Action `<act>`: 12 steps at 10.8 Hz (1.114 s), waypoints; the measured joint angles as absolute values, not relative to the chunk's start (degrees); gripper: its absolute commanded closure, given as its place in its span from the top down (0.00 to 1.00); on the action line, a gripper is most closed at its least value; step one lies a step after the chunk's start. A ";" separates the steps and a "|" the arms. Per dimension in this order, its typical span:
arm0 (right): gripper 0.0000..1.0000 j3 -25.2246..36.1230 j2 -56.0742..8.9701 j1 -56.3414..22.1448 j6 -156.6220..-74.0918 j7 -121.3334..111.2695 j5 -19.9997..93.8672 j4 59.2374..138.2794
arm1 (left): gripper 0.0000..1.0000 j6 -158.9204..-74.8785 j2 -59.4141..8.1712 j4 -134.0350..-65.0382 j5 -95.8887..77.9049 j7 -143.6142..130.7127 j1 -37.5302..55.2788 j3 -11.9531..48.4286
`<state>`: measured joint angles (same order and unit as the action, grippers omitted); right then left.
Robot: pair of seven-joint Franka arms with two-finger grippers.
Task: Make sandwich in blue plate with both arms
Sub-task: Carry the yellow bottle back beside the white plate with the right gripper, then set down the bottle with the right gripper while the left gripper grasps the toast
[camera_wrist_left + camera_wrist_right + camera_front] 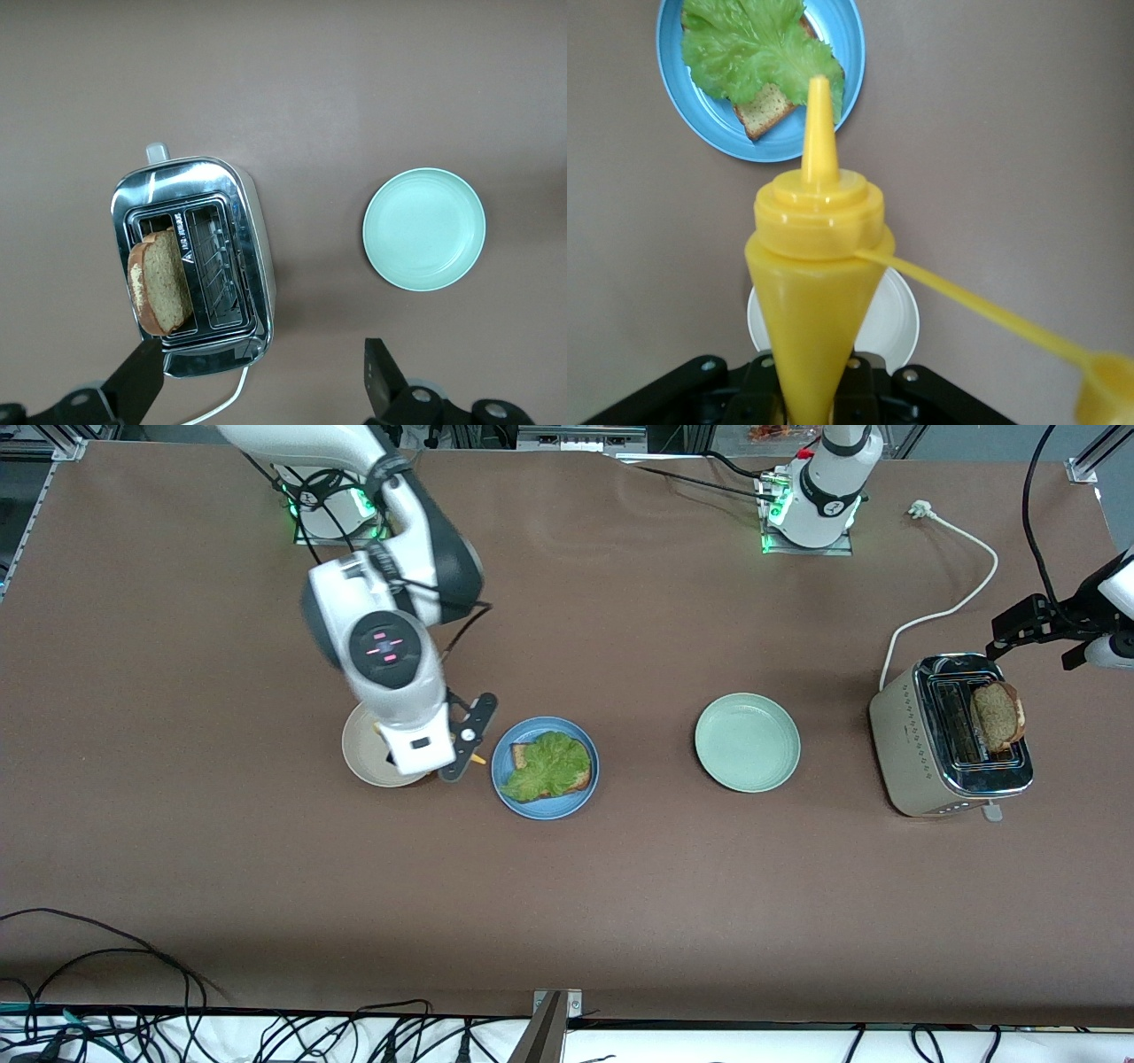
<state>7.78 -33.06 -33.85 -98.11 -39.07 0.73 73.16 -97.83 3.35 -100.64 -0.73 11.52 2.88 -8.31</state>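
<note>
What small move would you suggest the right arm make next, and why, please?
Probably carry the yellow squeeze bottle, held in the right gripper above the beige plate, over the blue plate: the lettuce on the bread there looks bare, and the nozzle is uncapped.

Bright, even overhead light, soft short shadows beside the toaster (pixel 952 735) and plates, glare streaks on the toaster's chrome top, motion blur on the right arm's wrist (pixel 381 660), yellow bottle (pixel 815 292) close and slightly soft, table (pixel 620 886) matte.
</note>
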 measured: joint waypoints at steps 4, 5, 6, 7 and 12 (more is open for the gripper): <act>0.06 7.75 -32.43 -24.07 -98.09 -58.53 14.39 73.16 | 1.00 -97.83 2.82 -101.29 1.07 11.52 2.69 -9.84; 0.06 7.75 -32.35 -22.43 -97.57 -63.78 16.58 73.17 | 1.00 -98.13 2.27 -101.50 2.10 11.52 2.61 -10.21; 0.06 7.73 -32.25 -20.92 -96.50 -68.78 19.04 73.17 | 0.99 -98.97 1.46 -101.61 2.29 11.52 2.58 -10.85; 0.05 7.74 -32.12 -19.42 -95.04 -72.78 21.68 73.18 | 0.99 -99.70 0.64 -101.64 2.30 11.56 2.52 -11.49; 0.05 7.68 -31.87 -7.79 -83.67 -93.62 33.09 73.49 | 0.95 -103.59 -4.50 -101.89 2.30 15.14 2.34 -14.97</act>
